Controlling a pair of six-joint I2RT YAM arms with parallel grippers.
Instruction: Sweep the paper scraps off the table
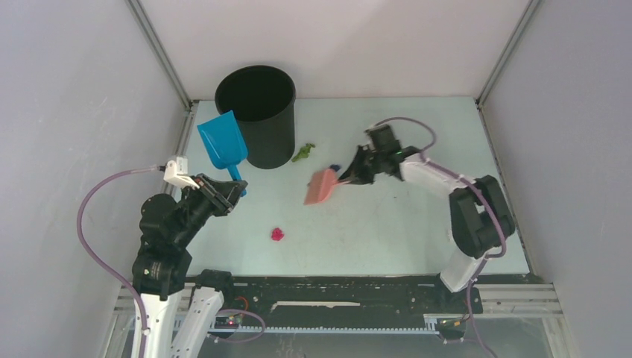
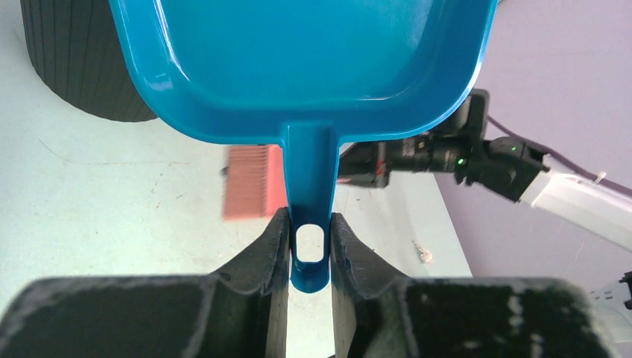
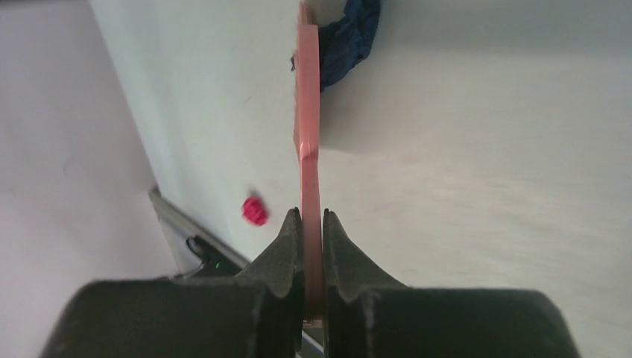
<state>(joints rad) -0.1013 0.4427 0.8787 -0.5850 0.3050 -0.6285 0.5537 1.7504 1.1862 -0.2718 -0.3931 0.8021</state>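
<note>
My left gripper (image 1: 237,186) (image 2: 309,224) is shut on the handle of the blue dustpan (image 1: 222,142) (image 2: 298,60), held up beside the bin at the left. My right gripper (image 1: 349,177) (image 3: 311,216) is shut on the handle of the pink brush (image 1: 322,186) (image 3: 307,112), whose head hangs over mid-table. Four paper scraps lie on the table (image 1: 387,231). A green one (image 1: 303,153) is next to the bin. A dark blue one (image 1: 335,167) (image 3: 349,37) lies right beside the brush head. A magenta one (image 1: 277,234) (image 3: 255,211) sits nearer the front, and a white one at the front right.
A tall black bin (image 1: 257,112) stands at the back left, just behind the dustpan. Grey walls and metal rails (image 1: 186,130) close off the table's sides. The arm bases and a black bar (image 1: 335,287) run along the near edge.
</note>
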